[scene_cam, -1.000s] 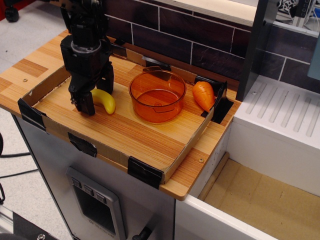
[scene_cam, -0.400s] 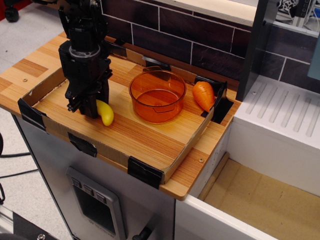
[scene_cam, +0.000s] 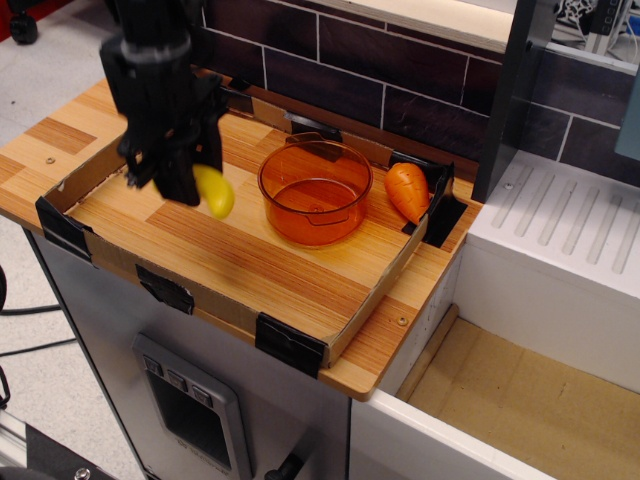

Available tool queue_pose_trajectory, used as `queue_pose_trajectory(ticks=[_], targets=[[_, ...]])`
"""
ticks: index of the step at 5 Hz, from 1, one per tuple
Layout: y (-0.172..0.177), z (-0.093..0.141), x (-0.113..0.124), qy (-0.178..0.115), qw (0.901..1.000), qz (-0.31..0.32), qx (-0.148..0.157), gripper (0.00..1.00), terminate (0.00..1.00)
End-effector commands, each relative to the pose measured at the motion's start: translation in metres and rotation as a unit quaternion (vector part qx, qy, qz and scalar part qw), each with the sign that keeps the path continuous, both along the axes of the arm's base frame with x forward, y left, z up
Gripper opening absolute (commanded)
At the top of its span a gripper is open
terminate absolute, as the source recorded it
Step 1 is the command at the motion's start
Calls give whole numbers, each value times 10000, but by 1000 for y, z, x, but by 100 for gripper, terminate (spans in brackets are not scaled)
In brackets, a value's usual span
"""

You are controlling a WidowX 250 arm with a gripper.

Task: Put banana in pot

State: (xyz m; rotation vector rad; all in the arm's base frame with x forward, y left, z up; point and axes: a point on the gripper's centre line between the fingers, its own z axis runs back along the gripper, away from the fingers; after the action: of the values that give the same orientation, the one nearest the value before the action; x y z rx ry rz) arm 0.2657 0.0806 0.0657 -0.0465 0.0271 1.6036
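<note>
One black robot gripper (scene_cam: 178, 178) hangs above the left part of a shallow cardboard-walled tray (scene_cam: 300, 340) that sits on a wooden counter (scene_cam: 60, 135). Its fingers are clamped on the banana (scene_cam: 213, 191), a small glossy yellow toy whose lower end sticks out at the gripper's 4 o'clock side. The gripper and the banana look slightly blurred, and the banana appears lifted clear of the tray floor.

At 3 o'clock from the banana, near it but not touching, stands the pot (scene_cam: 315, 190), round, translucent orange, with low straight walls and a small handle on its front. It stands upright and holds nothing. At 3 o'clock from the pot, just beside it, an orange toy carrot (scene_cam: 407, 190) lies against the tray's right wall.

Black corner clips (scene_cam: 290, 345) hold the tray's walls. Dark tiled wall (scene_cam: 400, 60) runs behind the counter. A white ridged surface (scene_cam: 570, 225) lies at the far right. No readable writing, labels or brand marks show anywhere.
</note>
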Motion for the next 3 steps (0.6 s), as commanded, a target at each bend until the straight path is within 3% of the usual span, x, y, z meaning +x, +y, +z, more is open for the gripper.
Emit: queue_pose_trajectory(ticks=[1,2,3], targets=[[-36,30,28,-378,9991,129,-123,0,0],[-38,19,56,-405,9988,279,-23,0,0],[-38,10,70,-434,9985,325,88,0,0]])
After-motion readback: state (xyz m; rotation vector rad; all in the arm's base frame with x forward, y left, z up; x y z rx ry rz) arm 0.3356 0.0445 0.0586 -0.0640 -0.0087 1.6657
